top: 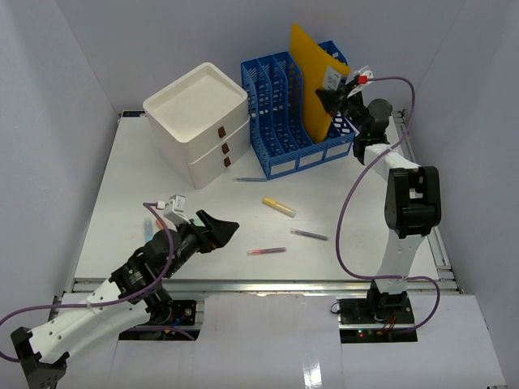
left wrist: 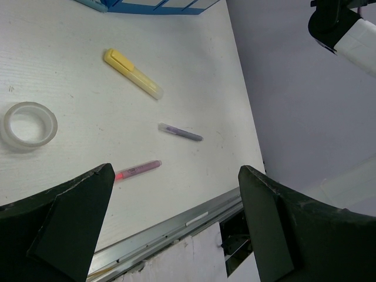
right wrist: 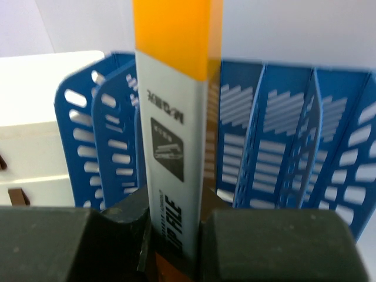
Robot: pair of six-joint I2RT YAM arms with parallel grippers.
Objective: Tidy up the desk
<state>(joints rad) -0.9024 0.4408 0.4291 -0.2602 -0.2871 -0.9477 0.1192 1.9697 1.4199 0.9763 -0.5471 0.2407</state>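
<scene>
The large flat white rectangular table (top: pixel 138 186) fills the floor of the cell, with a metal rail along its near edge. I judge it heavy, rigid and fixed, so nothing takes hold of it; only its loose load gets handled.

The blue slotted plastic file rack (top: pixel 280 121) stands at the table's far side and serves as landmark. Just left of the rack sits the white drawer box (top: pixel 199 113).

Toward the rack's right end a tall orange-yellow plastic folder (top: pixel 306 77) stands tilted; which slot it is in I cannot tell. The right pincer (right wrist: pixel 173 235) is clamped on the folder's grey labelled spine. The folder looks light, thin and slick, and likely to flex, so the spine is the sound place to pinch.

The left pincer (left wrist: pixel 176 173) hangs spread wide and empty, well in front of the rack. Between it and the rack lie 4 writing things, all apart: a yellow highlighter (top: pixel 279 207), a purple pen (top: pixel 309 235), a red pen (top: pixel 267 251) and a thin blue pen. A clear tape roll (left wrist: pixel 27 126) lies near them. These look light, hard and prone to roll, so each pen is best gripped across its middle.
</scene>
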